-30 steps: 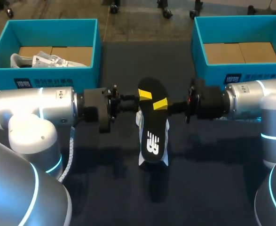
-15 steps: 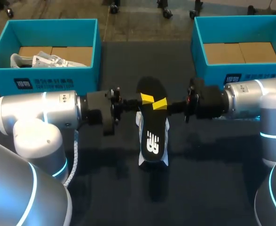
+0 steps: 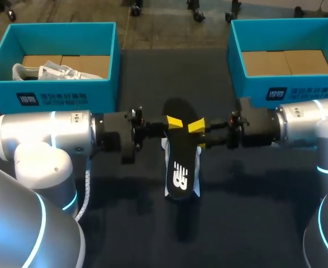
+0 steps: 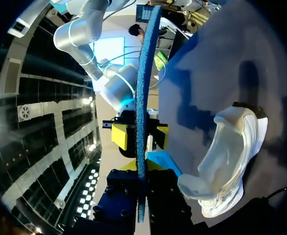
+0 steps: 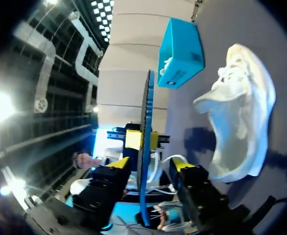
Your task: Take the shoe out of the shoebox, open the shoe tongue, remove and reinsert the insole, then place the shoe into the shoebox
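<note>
At 10 o'clock, left shoebox (image 3: 63,92) with a second shoe (image 3: 46,71) lying in it. At 2 o'clock, right shoebox (image 3: 286,89) with a bare cardboard floor (image 3: 284,62). At centre, black insole (image 3: 180,167) held level above the worktop (image 3: 253,212), long axis running 12 to 6 o'clock, broad end at 12. Left gripper (image 3: 174,122) pinching its 9 o'clock edge; right gripper (image 3: 196,127) spread open astride the 3 o'clock edge. White shoe (image 4: 236,147) lying on the worktop beneath, roughly along the same line.

Left fingers (image 3: 174,122) clamped, right fingers (image 3: 196,127) spread
</note>
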Controlling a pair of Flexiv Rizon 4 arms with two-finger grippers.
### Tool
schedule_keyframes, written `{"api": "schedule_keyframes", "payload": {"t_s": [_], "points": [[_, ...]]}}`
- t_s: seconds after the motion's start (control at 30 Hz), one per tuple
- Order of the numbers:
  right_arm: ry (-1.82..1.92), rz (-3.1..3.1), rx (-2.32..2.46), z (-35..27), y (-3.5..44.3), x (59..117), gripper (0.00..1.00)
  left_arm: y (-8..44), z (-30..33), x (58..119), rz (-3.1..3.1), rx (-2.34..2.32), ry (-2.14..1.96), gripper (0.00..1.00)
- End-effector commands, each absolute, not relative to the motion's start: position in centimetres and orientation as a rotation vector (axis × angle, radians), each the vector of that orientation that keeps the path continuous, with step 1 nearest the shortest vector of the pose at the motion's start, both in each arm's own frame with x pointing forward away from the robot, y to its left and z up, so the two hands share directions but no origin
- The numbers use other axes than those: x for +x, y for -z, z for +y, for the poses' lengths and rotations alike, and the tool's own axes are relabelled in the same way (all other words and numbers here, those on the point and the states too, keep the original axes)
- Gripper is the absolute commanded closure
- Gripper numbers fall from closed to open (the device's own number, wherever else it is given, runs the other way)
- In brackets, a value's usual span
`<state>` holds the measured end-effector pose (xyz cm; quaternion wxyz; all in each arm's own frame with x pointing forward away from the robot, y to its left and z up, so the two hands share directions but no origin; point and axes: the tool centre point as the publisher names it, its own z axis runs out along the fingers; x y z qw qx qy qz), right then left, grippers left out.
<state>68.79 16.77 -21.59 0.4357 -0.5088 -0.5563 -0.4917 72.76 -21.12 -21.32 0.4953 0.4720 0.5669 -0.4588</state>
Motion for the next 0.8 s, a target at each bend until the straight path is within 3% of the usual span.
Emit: {"api": "schedule_keyframes", "payload": {"t_s": [0.03,0.8], "points": [[1.211,-1.509,-1.394,14.9,20.2,67.2,0.00,20.7,-20.2,71.9,1.408,1.148,1.138,1.00],[1.213,-2.036,-1.143,12.9,20.1,67.1,0.00,20.7,-18.2,69.3,1.777,0.966,1.494,1.00]]}}
